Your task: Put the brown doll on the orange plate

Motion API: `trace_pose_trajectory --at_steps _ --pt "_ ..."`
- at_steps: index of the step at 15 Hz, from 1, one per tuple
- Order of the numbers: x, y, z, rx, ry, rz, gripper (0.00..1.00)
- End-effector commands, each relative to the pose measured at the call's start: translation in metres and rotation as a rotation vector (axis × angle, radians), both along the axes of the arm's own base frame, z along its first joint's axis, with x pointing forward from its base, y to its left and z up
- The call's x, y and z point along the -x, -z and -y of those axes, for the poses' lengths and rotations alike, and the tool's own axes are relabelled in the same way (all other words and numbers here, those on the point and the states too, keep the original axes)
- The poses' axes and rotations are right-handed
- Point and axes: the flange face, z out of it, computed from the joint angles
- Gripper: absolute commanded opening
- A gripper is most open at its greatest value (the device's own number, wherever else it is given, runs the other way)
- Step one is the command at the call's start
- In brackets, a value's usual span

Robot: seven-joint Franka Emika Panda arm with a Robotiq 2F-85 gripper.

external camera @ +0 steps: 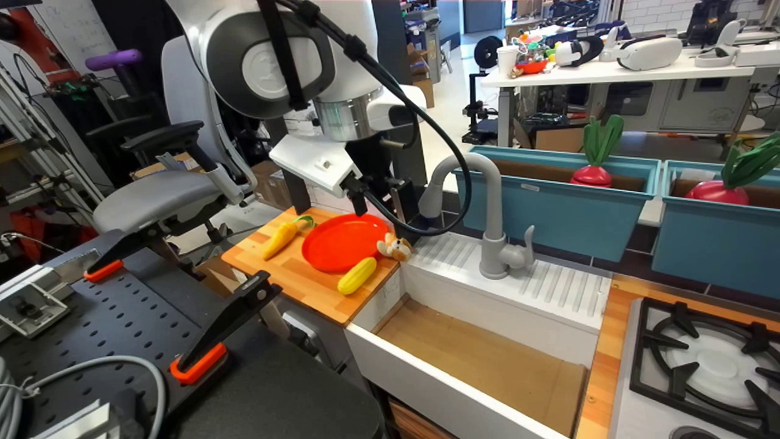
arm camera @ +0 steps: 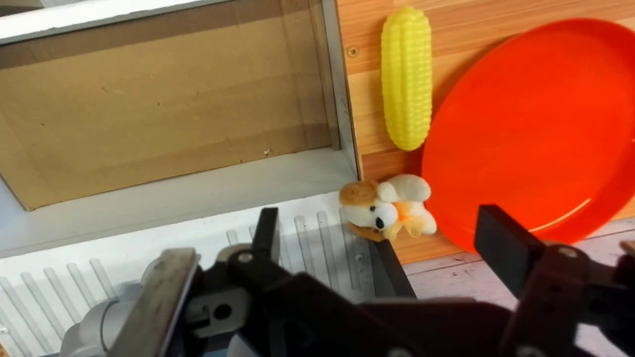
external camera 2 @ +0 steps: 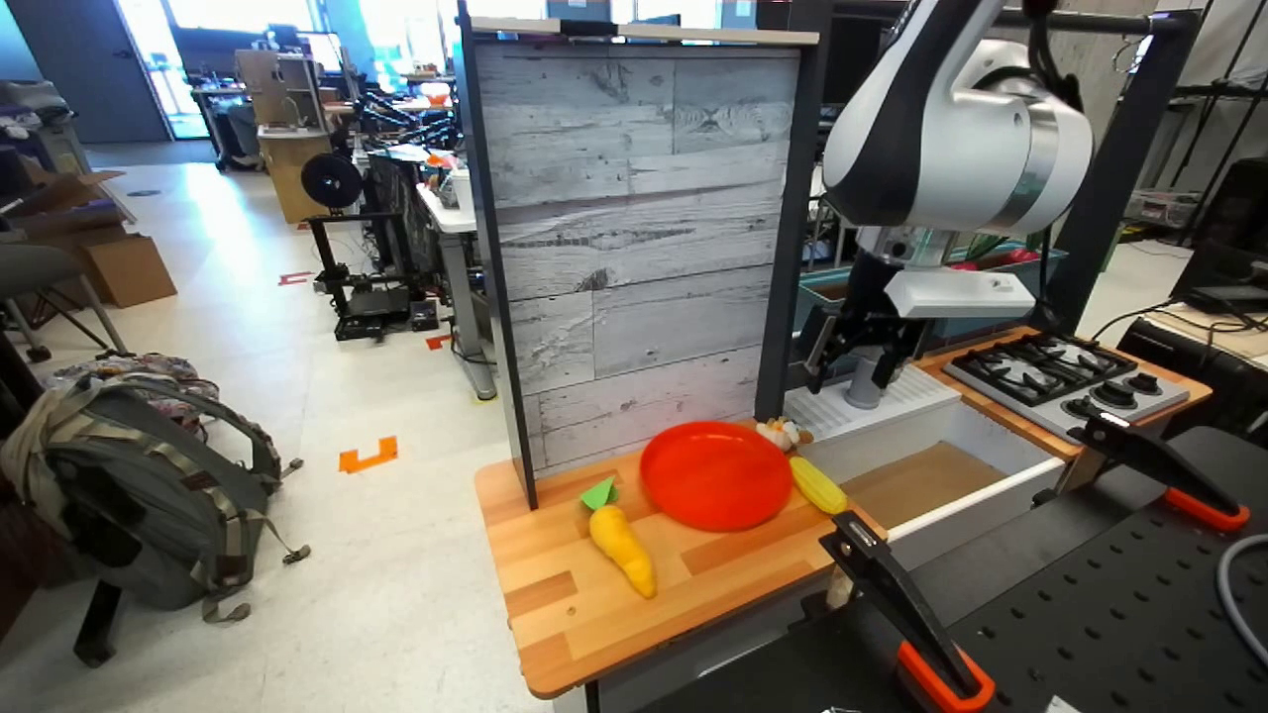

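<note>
Pincer [arm camera: 378,218] is spread, unloaded. Apparent step: approach. In wrist view, brown doll [arm camera: 389,209] lies at eight o'clock from orange plate [arm camera: 536,134]; likely next: descend, straddle, clamp.

In an exterior view you look down at a slant across the white rectangular sink [external camera: 426,388], the grey, black-grated stove [external camera: 713,366] near at right, the round, glossy orange-red plate [external camera: 344,244] farther left. In an exterior view the flat, light-brown wooden counter [external camera 2: 723,571] lies near, the sink and stove farther right. The wrist view looks steeply down from closest. Both exterior views share counter, sink and stove; all three show the plate.
</note>
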Motion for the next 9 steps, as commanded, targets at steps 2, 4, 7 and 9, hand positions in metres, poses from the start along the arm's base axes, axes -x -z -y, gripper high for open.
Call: trace_pose_trajectory --at_steps 2,4,7,9 --pt "-0.012 0.024 -0.011 0.058 -0.014 0.0 1.0" --pt "-0.017 0.031 -0.014 0.068 -0.013 -0.008 1.0" --pt "-0.024 0.041 -0.017 0.08 -0.013 -0.007 1.0" --pt "-0.029 0.047 -0.02 0.083 -0.018 -0.005 1.0"
